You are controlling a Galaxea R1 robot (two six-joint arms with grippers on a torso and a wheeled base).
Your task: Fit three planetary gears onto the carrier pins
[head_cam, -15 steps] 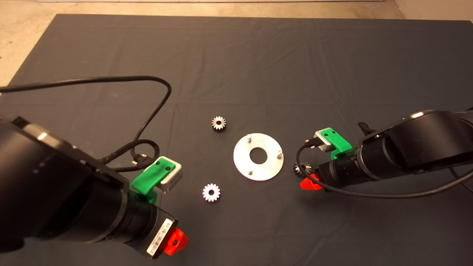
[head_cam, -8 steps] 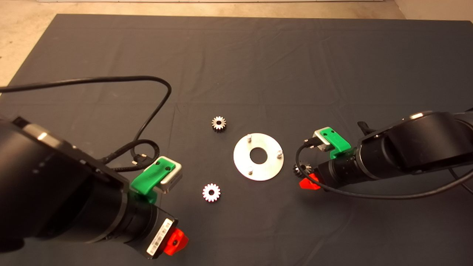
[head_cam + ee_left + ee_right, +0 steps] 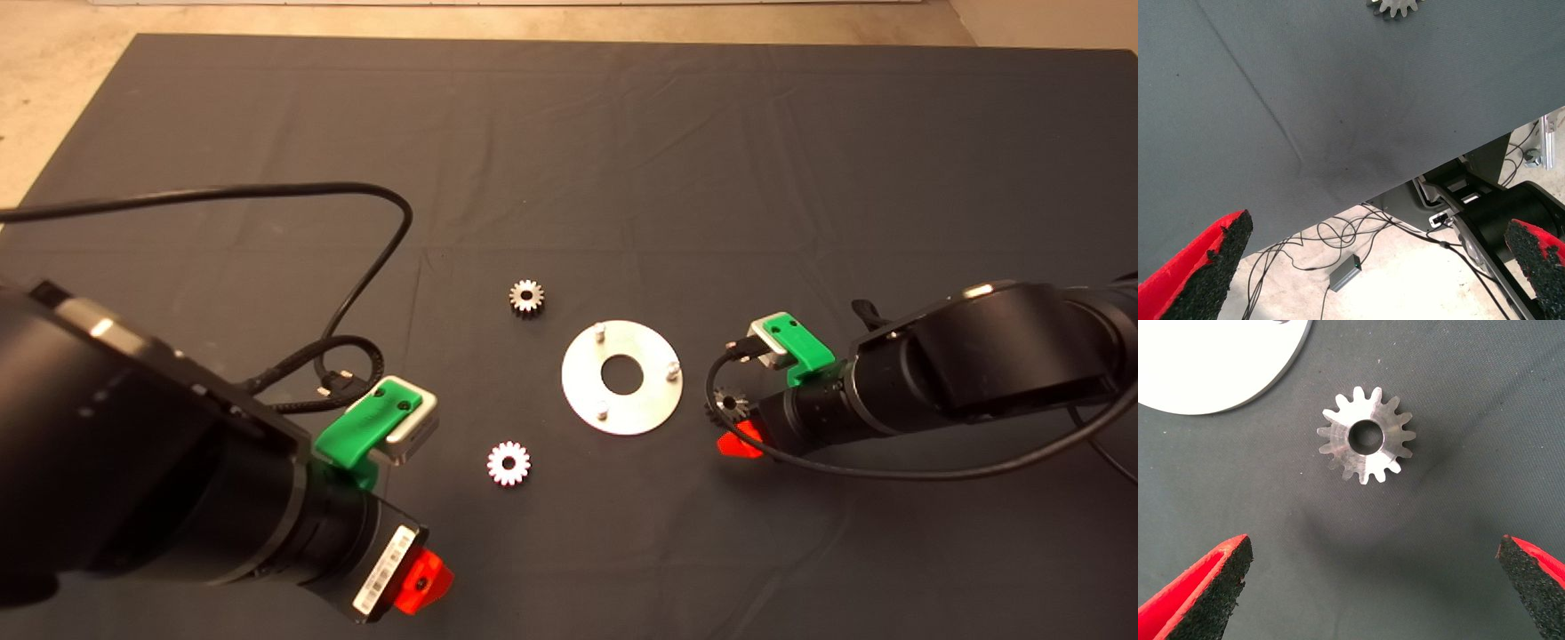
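We see the disc [image 3: 621, 377] near the middle of the mat [image 3: 569, 160], its 3 pins [image 3: 598, 331] all bare. 3 gears lie flat on the mat: 1 just beyond the disc's upper left [image 3: 526, 297], 1 off its lower left [image 3: 508, 463], and 1 at its right edge [image 3: 726, 404], half hidden under the right arm's cable in the head view.

The right wrist view shows that third gear [image 3: 1367, 436] whole (bore, teeth and all), lying just beside the disc's rim [image 3: 1218, 360] and untouched. The right gripper [image 3: 1371, 587] hangs above it, fingers [image 3: 1211, 587] spread wide to either side.

The left gripper [image 3: 1371, 267] sits at the mat's near left, also spread wide and holding nothing; its wrist view catches only the teeth of 1 gear [image 3: 1395, 5] (the lower-left one, we think), plus the mat's edge and cables on the floor [image 3: 1405, 280].
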